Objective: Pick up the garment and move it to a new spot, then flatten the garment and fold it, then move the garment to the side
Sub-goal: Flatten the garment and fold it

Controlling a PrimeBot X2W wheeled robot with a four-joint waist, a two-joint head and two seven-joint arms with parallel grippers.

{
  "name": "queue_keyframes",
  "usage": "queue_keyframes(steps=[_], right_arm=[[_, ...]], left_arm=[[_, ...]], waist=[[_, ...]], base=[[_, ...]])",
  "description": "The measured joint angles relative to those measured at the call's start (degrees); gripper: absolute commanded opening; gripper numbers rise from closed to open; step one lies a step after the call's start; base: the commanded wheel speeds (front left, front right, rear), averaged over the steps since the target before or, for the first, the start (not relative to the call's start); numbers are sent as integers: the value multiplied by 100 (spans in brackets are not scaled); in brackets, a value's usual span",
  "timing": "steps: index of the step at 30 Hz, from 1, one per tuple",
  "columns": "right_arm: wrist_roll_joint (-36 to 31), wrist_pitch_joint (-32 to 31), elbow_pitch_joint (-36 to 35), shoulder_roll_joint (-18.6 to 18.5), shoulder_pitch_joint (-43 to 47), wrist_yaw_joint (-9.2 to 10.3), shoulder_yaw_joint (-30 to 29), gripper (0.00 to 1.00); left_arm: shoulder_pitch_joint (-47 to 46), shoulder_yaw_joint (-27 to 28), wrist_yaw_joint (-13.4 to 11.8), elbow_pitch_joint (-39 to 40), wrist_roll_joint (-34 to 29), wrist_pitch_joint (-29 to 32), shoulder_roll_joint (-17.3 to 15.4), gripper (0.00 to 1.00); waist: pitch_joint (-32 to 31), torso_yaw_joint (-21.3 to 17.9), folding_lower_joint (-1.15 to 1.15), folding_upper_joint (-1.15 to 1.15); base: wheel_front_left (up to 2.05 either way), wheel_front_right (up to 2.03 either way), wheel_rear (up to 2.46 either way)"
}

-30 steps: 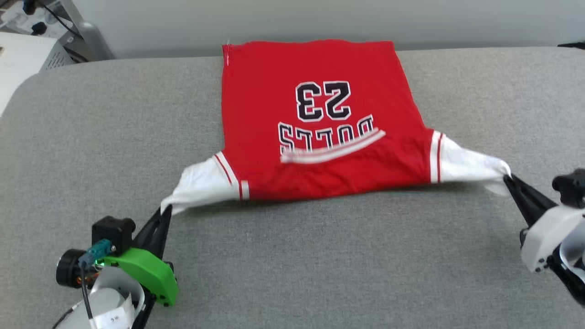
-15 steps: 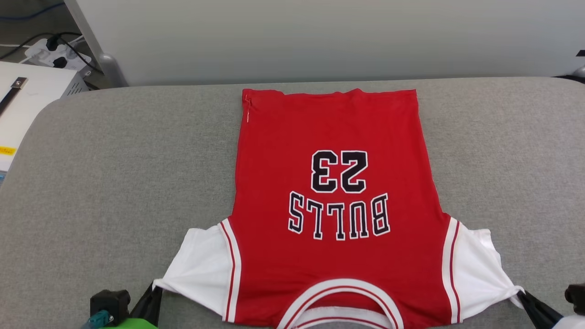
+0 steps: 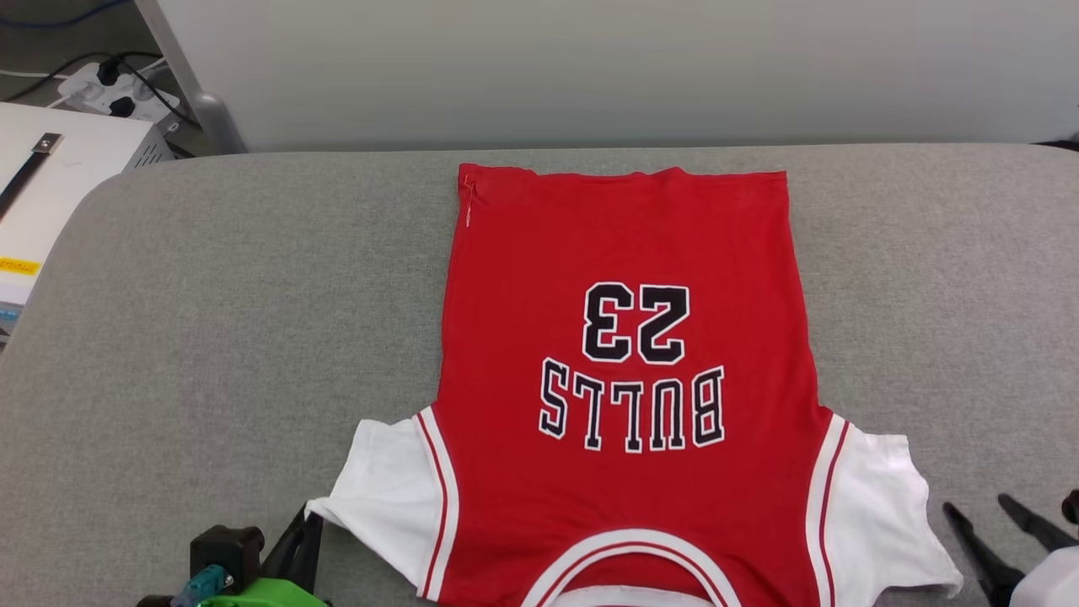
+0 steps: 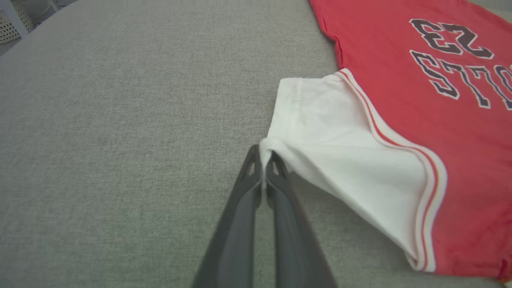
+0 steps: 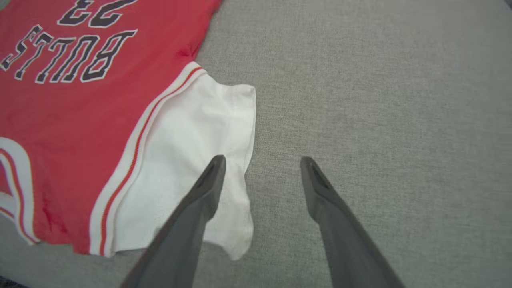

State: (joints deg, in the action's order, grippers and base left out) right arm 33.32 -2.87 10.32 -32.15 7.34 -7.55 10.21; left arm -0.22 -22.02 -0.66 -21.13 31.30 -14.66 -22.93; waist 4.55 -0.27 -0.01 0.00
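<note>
The grey padded surface carries the garment spread chest-up through the middle of the head view, hem at 12 o'clock and neckline cut by the edge at 6 o'clock. The body looks smooth, so the flattening step appears nearly done and folding not yet begun. The left sleeve is drawn to a peak towards 7 o'clock, while the right sleeve lies loose and slightly rumpled at 5 o'clock. The left gripper comes in low from 7 o'clock, fingers pinched together on that sleeve's corner. The right gripper hovers at 4 o'clock with fingers spread wide, holding nothing, one finger over the sleeve's edge. The next move probably calls for keeping hold on the left and taking a fresh hold on the right for the fold.
</note>
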Motion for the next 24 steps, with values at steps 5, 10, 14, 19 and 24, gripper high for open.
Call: queue_keyframes(steps=[5,10,14,19,24], right_arm=[[-271,-14,-564,-166,-424,1,-537,100],[-433,-146,-872,-310,-1303,1,-898,100],[-434,-481,-906,-426,-2245,1,-924,100],[-283,-1288,-621,-592,-3434,1,-700,100],[18,-2595,-25,-854,-4621,1,-219,100]], left_arm=[[-21,229,-48,417,-129,0,141,0],[-28,392,-116,859,-345,0,298,0],[-113,474,-119,1155,-461,0,489,0],[-368,553,-114,1440,-588,0,702,0],[-576,644,-56,1708,-829,0,915,0]], waist=[[112,52,0,0],[313,133,0,0],[553,229,0,0],[926,386,0,0],[1376,575,0,0]], base=[[0,0,0],[0,0,0],[0,0,0],[0,0,0],[0,0,0]])
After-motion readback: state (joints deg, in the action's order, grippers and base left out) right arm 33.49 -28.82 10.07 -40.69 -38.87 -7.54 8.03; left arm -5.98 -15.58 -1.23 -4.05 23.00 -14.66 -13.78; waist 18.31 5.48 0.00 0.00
